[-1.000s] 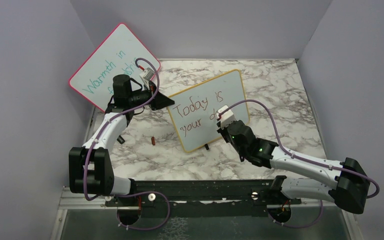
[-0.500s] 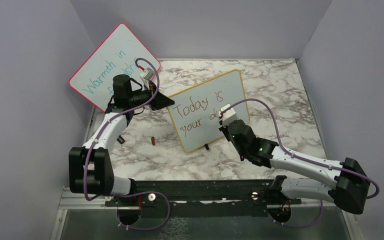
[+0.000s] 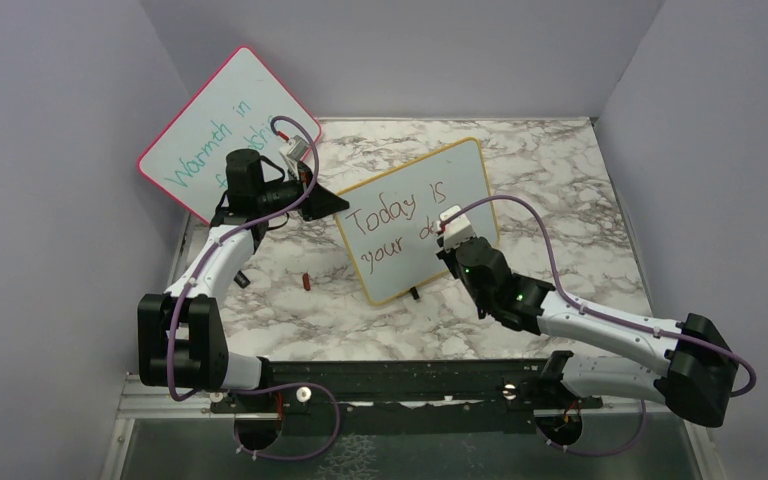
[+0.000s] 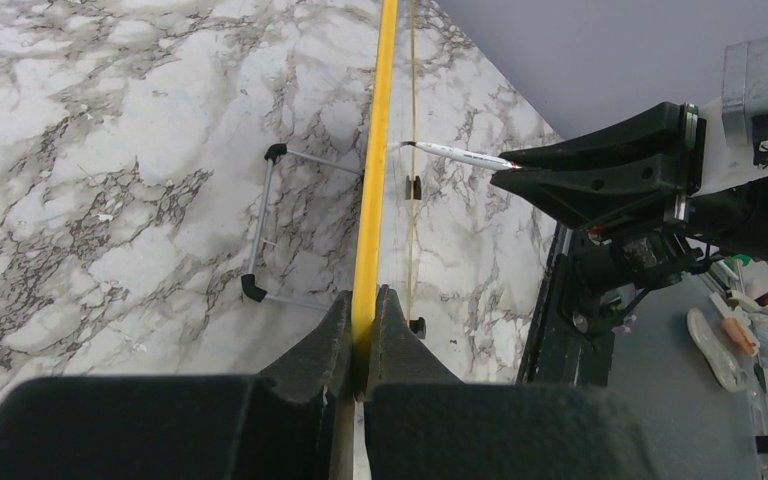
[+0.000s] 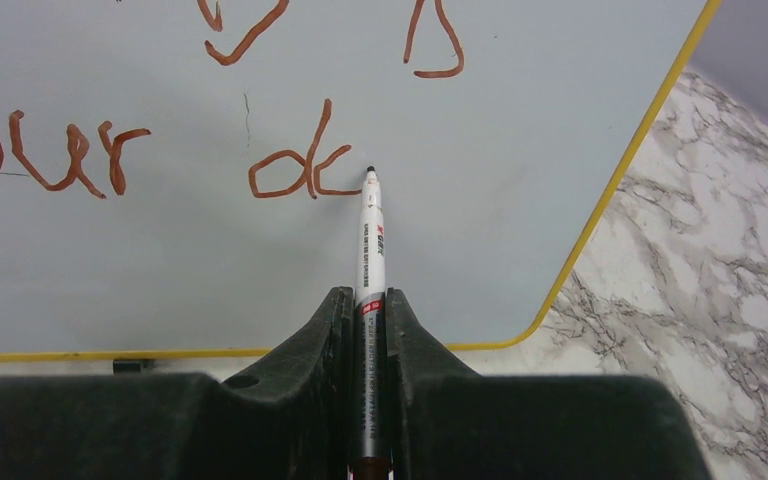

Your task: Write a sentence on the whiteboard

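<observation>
Pale lilac walls on three sides. The worktop point(image 3: 560, 170) is marble-patterned, white with grey veins, matt. The whiteboard point(image 3: 415, 222) stands near its centre, tilted back on a thin wire prop point(image 4: 260, 240) with black tips. Its face is glossy white, the frame yellow-tan with rounded corners. The left gripper point(image 4: 365, 330) is clenched on the frame's left edge, pinching it between both black fingers; judged a brace, so the light board does not skid or tip under pen pressure. The right gripper point(image 5: 368, 305) is clamped round a slim white-barrelled marker point(image 5: 371, 235), held in line with the fingers, its tip apparently touching the board just right of a half-made letter. The sentence point(image 3: 385, 213), in thin red-brown strokes, reads "Today is" above and "your d" plus an open curve below. The "a" looks unfinished, the "y" not begun. A pink-framed board point(image 3: 225, 110) with teal writing leans against the back-left wall, apart from the work.
</observation>
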